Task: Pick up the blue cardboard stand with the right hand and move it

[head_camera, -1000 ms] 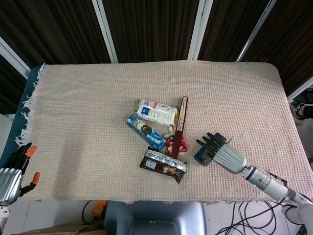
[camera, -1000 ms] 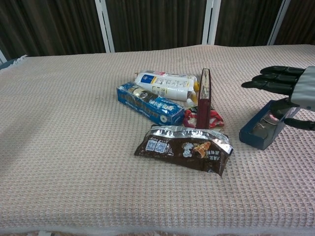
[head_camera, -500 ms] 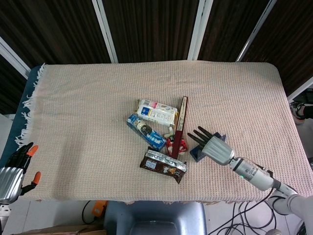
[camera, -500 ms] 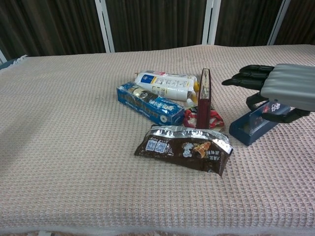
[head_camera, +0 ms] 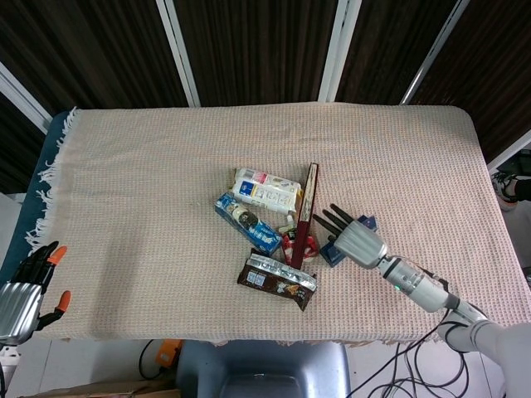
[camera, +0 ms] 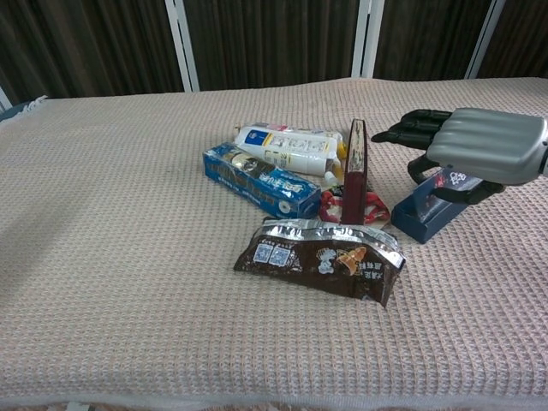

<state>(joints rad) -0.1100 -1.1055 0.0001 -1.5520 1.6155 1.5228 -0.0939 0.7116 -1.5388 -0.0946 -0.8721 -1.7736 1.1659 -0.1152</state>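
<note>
The blue cardboard stand (head_camera: 333, 252) (camera: 420, 215) sits just right of the clutter in the middle of the table, its near end on the cloth. My right hand (head_camera: 355, 238) (camera: 476, 152) lies over its top: the fingers stretch out above it and the thumb curls around its side, holding it. Most of the stand is hidden under the hand in the head view. My left hand (head_camera: 22, 289) hangs off the table's front left corner, fingers apart and holding nothing.
Left of the stand a dark red book (head_camera: 307, 210) (camera: 356, 168) stands on edge. A red packet (camera: 366, 205), a brown snack bag (camera: 322, 257), a blue box (camera: 260, 181) and a white bottle (camera: 288, 145) crowd around it. A woven cloth (head_camera: 149, 182) covers the table.
My right hand has moved left toward the book, holding the blue stand, and the stand has shifted left with it. The left hand has stayed put.
</note>
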